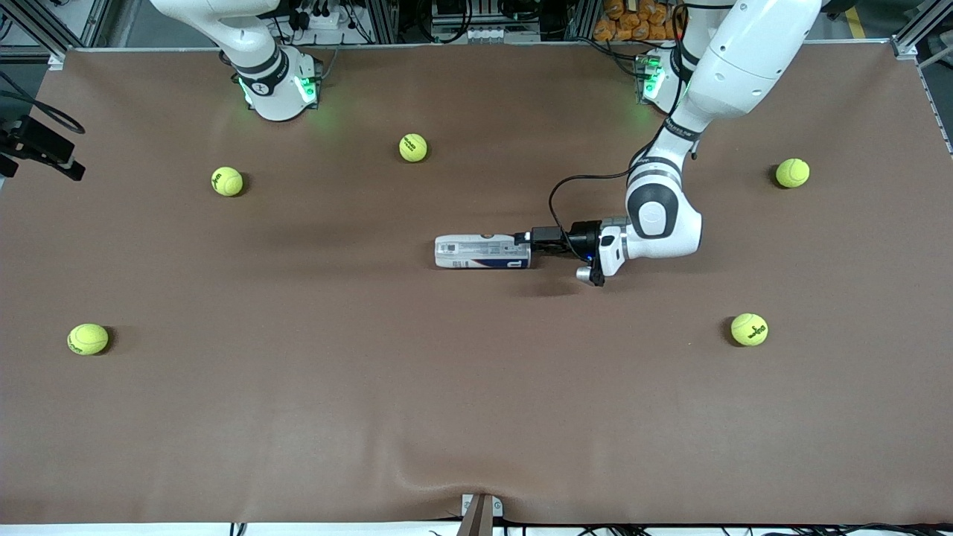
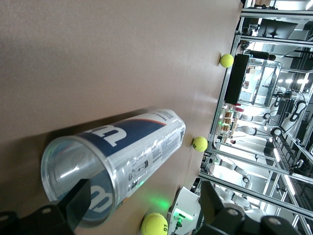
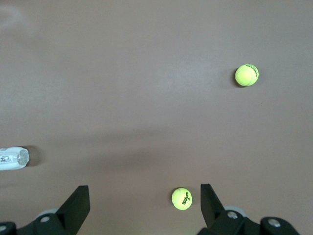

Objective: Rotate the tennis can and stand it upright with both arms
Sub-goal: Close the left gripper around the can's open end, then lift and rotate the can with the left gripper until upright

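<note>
Both arms are showing glossy white shells with dark joint bands; green lights are glowing at their bases, and a black cable is looping to the black left pincer.

The tennis can lies on its side mid-worktop. The left gripper is at its end toward the left arm's side. Five tennis balls lie scattered around.

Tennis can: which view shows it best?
The left wrist view: the tennis can fills it, open mouth and label legible. The front view shows it whole but small, lying flat at the left gripper; the right wrist view catches one end.
</note>
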Robot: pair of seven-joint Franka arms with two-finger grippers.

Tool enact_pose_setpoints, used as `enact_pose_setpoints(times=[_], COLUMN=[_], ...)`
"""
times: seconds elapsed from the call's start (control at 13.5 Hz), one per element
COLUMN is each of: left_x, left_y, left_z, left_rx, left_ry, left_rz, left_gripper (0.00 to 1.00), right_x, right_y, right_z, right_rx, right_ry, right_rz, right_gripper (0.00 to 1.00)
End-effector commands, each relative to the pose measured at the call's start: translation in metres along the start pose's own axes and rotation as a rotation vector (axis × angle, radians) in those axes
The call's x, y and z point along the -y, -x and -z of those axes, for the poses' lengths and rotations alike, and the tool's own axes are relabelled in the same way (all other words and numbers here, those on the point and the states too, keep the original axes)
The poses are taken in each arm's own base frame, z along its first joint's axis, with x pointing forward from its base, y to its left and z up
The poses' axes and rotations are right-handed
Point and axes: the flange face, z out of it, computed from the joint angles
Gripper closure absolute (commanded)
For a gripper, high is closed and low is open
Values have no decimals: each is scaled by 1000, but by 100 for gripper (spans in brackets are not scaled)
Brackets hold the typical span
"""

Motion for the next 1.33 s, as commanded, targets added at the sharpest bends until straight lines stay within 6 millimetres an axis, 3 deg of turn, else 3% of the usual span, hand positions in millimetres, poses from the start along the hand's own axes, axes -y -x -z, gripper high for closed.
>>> enact_pose_setpoints(times=[0.0, 0.07, 0.15, 0.22, 0.3, 0.52, 0.59, 0.81, 1.03, 1.26], left_x=[9, 8, 7, 7, 6, -13, -27, -86, -142, -200], left_y=[-12, -15, -15, -16, -16, -24, -23, -31, -34, -40], left_z=[-12, -12, -12, -11, -10, -12, -16, -18, -33, -30], left_rx=[-16, -20, -21, -21, -22, -21, -12, 10, 0, -3], left_ry=[9, 11, 12, 12, 14, 19, 21, -22, -87, -188], left_rz=[-51, -61, -62, -64, -60, -70, -46, 8, 66, 96], left_gripper=[48, 67, 81, 93, 100, 100, 100, 100, 100, 100], right_x=[-1, -1, 0, 0, 0, 1, 1, -4, -3, 3], right_y=[3, 3, 2, 1, 1, 1, 2, 3, 1, -1], right_z=[14, 12, 11, 8, 8, 8, 8, 8, 3, 2], right_rx=[-21, -14, -14, -8, -8, -6, -1, 10, 21, 20], right_ry=[4, 4, 4, 9, 10, 13, 13, 12, 13, 15], right_rz=[-21, -19, -16, -8, -3, 18, 79, 139, 133, 81], right_gripper=[0, 0, 0, 0, 0, 0, 0, 0, 0, 0])
